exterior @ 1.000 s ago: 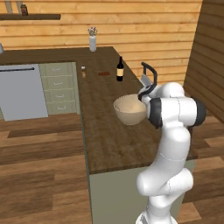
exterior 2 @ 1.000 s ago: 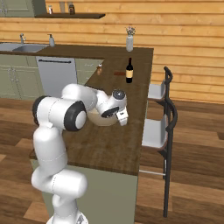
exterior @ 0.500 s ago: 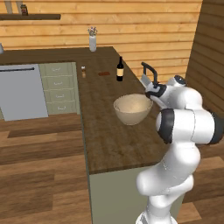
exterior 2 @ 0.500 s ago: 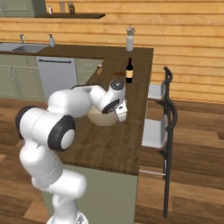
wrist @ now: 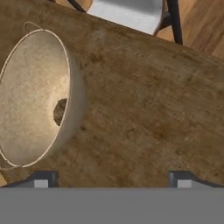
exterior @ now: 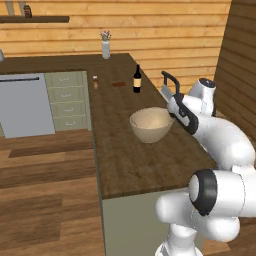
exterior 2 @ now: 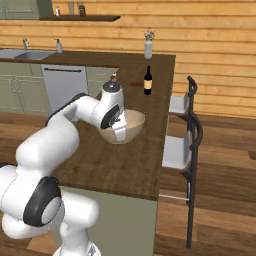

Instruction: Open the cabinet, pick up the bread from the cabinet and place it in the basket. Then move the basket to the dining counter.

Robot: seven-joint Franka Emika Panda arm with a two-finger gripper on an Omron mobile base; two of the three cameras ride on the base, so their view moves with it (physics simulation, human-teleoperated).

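The basket point(exterior: 151, 124) stands upright on the dining counter point(exterior: 135, 165), at the centre of the left base view and just left of centre in the right base view point(exterior 2: 121, 126). In the hand view it lies at the left of the frame point(wrist: 35, 96), its pale speckled inside turned toward the camera, with a small dark brown lump point(wrist: 59, 111) low against its inner wall; whether that is the bread cannot be told.

The gripper point(wrist: 113, 178) has its 2 fingertips point(wrist: 43, 179) spread wide at the bottom of the hand view, with nothing between them but bare wood. In the left base view the hand point(exterior: 181, 111) sits just right of the basket's rim.

Further up the counter stand a dark wine bottle point(exterior: 137, 79) and a white vase point(exterior: 106, 47). 2 stools point(exterior 2: 181, 146) stand along the counter's right side in the right base view.
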